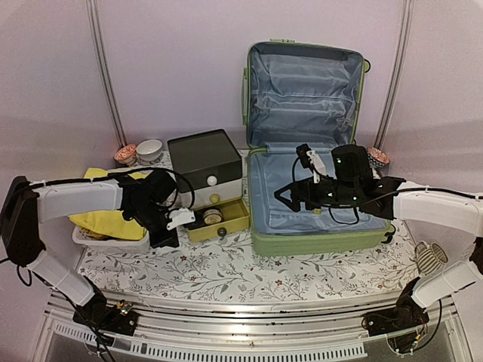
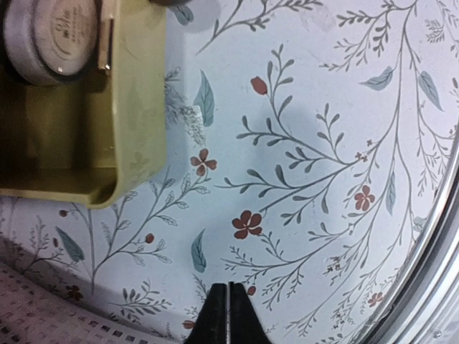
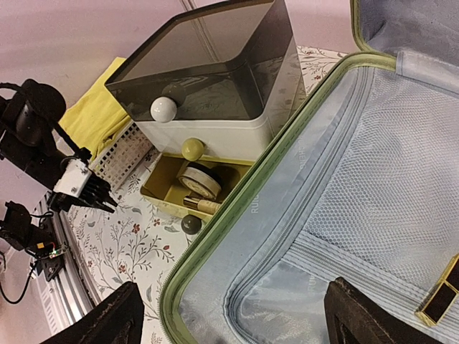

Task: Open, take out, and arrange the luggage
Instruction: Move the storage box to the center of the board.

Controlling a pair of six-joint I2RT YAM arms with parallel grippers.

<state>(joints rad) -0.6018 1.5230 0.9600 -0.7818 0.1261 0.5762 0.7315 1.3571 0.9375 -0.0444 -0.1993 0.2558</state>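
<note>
**Luggage open, 2 claws empty**

The luggage [image 1: 302, 98] fills the right of the top view, lid upright. We judge its shell stiff, smooth and bulky, best held at the rim. Our right claw [image 3: 237, 322] hovers wide over the lining. The left claw [image 2: 228, 315] is pinched shut.

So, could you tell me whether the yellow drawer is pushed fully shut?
No, the yellow drawer stands pulled out of the drawer box, a round tin showing inside.

Open luggage [image 1: 317, 243] right of drawer box [image 1: 205, 157], basket [image 1: 113, 241] left of it, bowls [image 1: 149, 148] behind basket
</note>
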